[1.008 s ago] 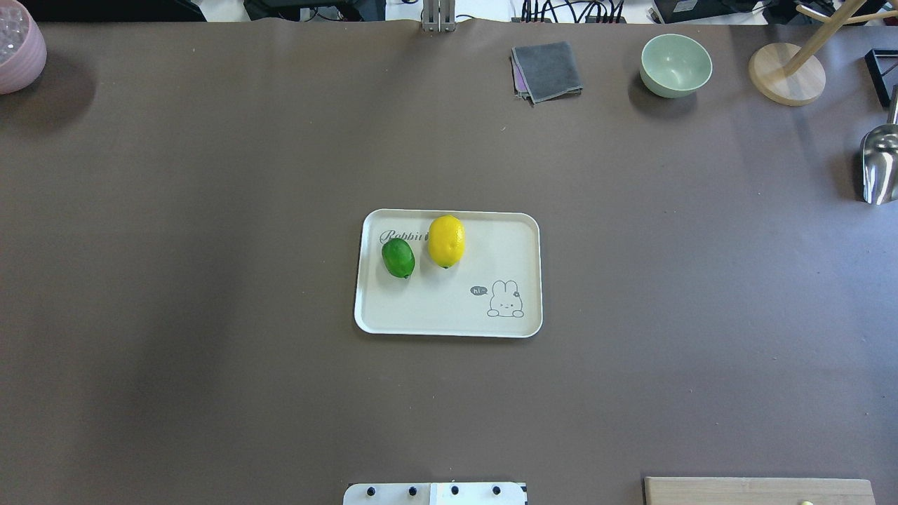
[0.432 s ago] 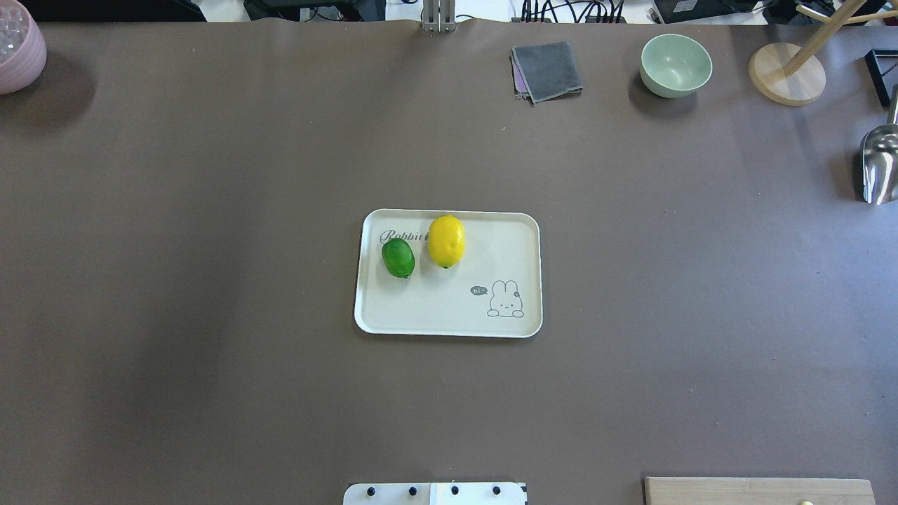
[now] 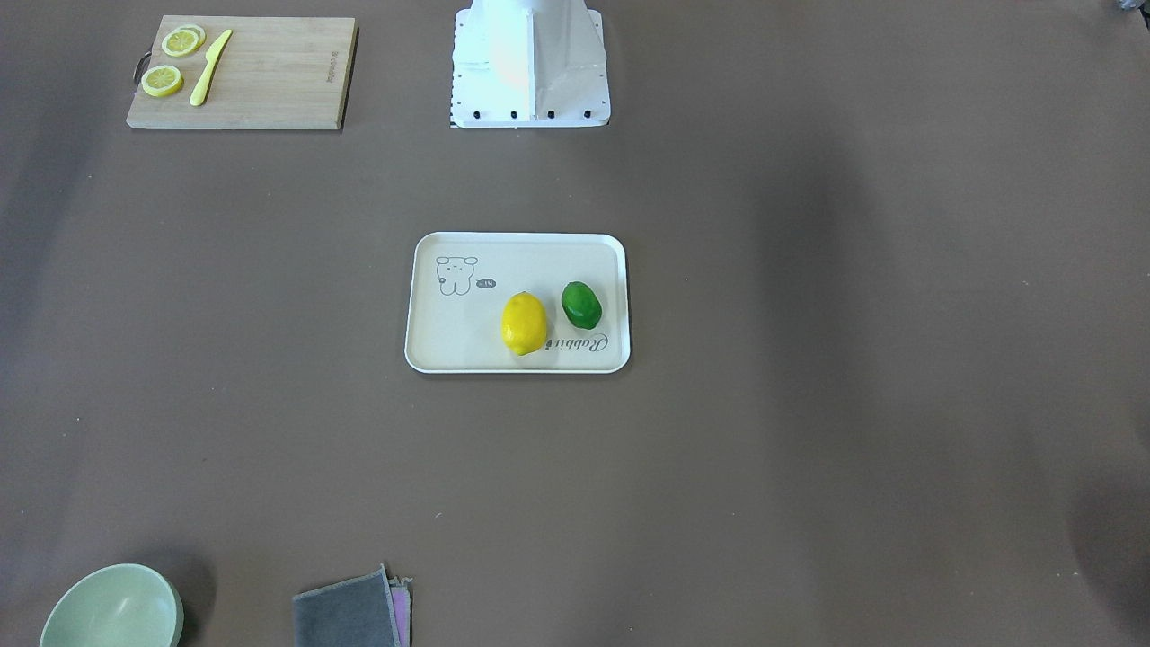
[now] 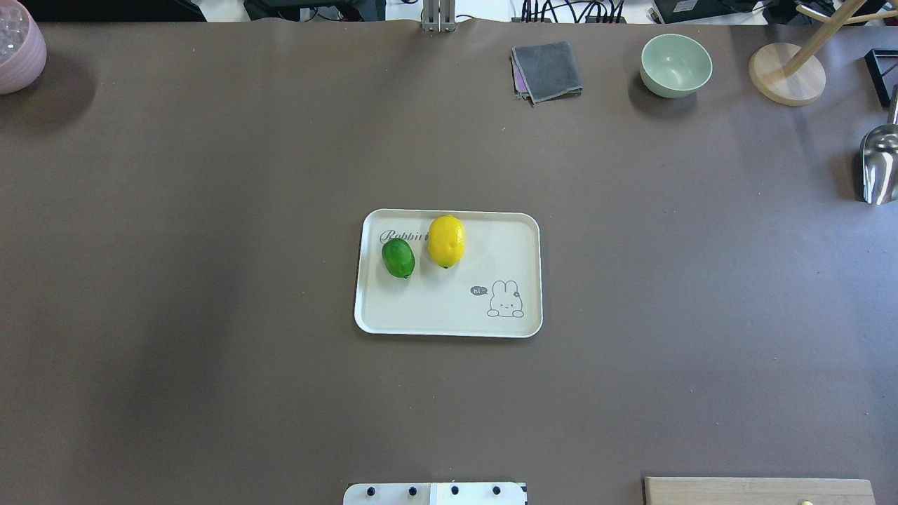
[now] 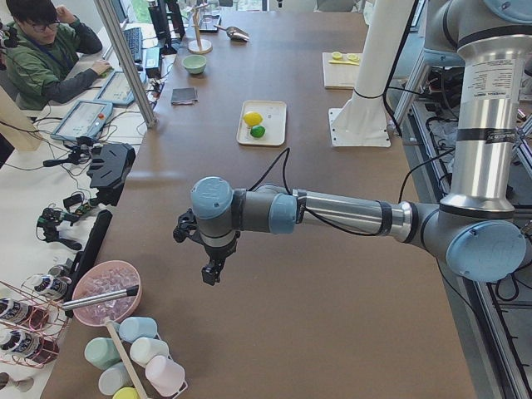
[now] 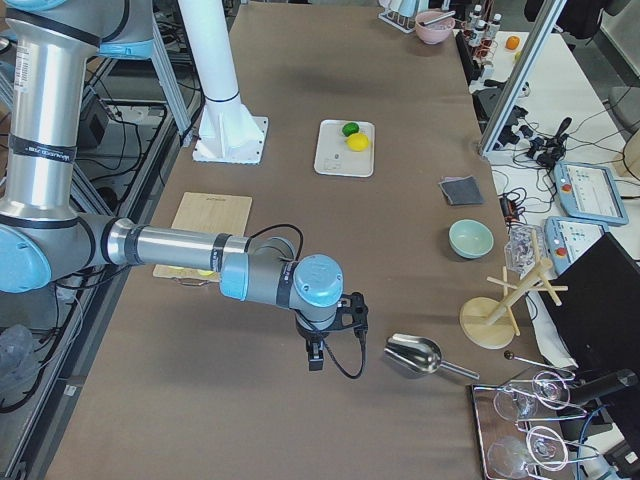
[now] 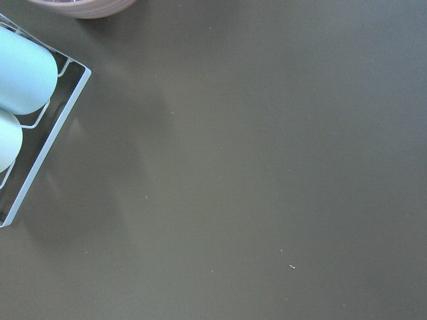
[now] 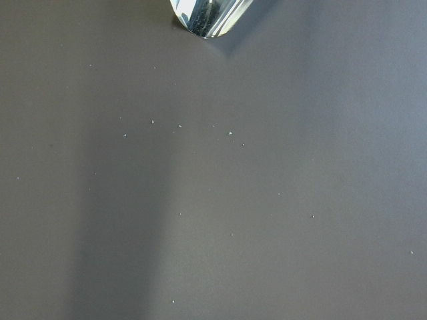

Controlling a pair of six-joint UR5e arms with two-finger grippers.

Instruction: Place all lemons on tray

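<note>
Both lemons lie on the tray point(image 4: 449, 319), which sits flat in the middle of the brown table point(image 4: 210, 210), straight out from the robot's white base point(image 3: 530, 63). Toward the tray's far edge from the robot, the yellow lemon point(image 4: 446, 240) covers the end of the grey script lettering point(image 4: 396, 236), and the smaller green lemon point(image 4: 398, 257) rests just beside it on the robot's left, a narrow gap between them. A rabbit drawing point(image 4: 506, 299) occupies the tray's opposite corner. Neither arm is near the tray. The left gripper point(image 5: 210, 274) hangs pointing down over bare table near the pink bowl point(image 5: 110, 263); its wrist camera sees only tabletop, pale blue cups point(image 7: 23, 70) in a rack and the pink bowl's edge. The right gripper point(image 6: 314, 357) hangs likewise at the other end, close to the metal scoop point(image 6: 415, 352). Since each pincer shows only in a side view, I cannot tell whether either is released or clenched. A cutting board point(image 3: 269, 72) holds lemon slices point(image 3: 182, 40) and a yellow knife point(image 3: 209, 79).
</note>
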